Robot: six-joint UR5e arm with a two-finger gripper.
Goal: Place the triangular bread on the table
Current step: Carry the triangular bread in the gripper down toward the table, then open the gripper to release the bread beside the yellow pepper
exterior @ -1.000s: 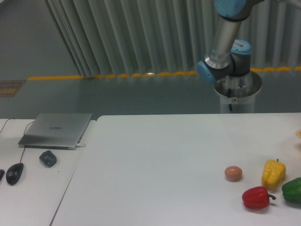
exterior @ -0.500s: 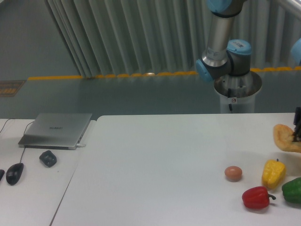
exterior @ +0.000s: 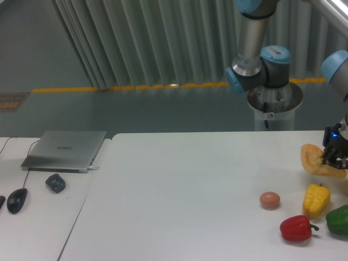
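One triangular bread point(exterior: 317, 161) clamped in my gripper point(exterior: 334, 155) near the table's point(exterior: 185, 190) right edge; I should lower it level, away from the yellow pepper point(exterior: 316, 200).

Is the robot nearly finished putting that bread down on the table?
Partway. Done: the gripper has the triangular bread in its grasp. In hand: it holds the bread tilted at the table's right edge, above the yellow pepper. Left: lowering it onto the white surface and letting go.
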